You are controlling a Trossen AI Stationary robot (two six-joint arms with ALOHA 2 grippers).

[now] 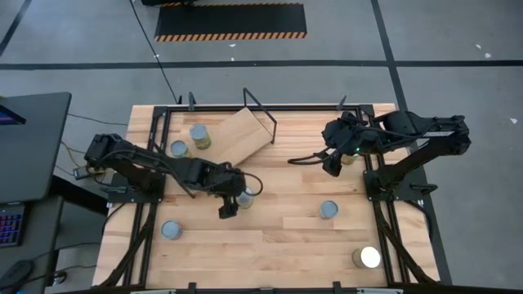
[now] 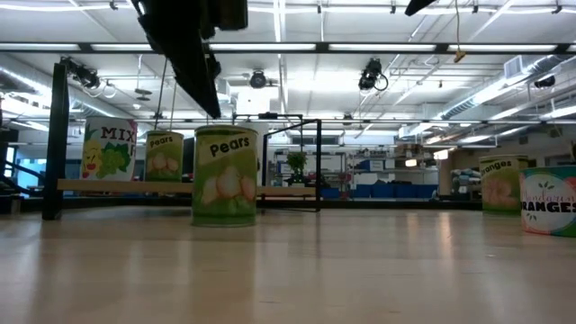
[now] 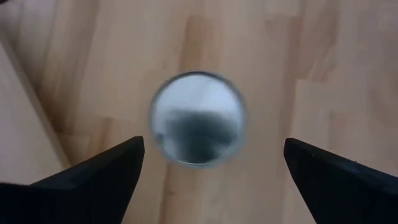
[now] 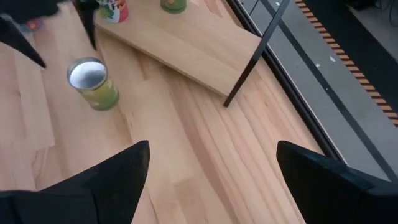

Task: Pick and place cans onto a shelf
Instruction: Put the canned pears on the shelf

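Observation:
A Pears can (image 2: 225, 175) stands upright on the tabletop, left of the middle. Its silvery top (image 3: 198, 118) shows between the two spread fingers of my left gripper (image 1: 229, 206), which hangs open just above it without touching. The shelf (image 1: 245, 131), a light-wood board on a black wire frame, stands at the far middle, turned at an angle. Two cans (image 2: 108, 148) (image 2: 165, 155) stand on its board. My right gripper (image 1: 333, 166) waits open above the table's far right. In the right wrist view it (image 4: 212, 146) looks toward the shelf (image 4: 186, 40) and the Pears can (image 4: 93, 84).
More cans stand on the tabletop: one near the left front (image 1: 171, 229), one right of the middle (image 1: 328, 209), one at the right front corner (image 1: 369, 257). Two Oranges cans (image 2: 499, 184) (image 2: 549, 202) show at the right in the low view. A black frame rims the table.

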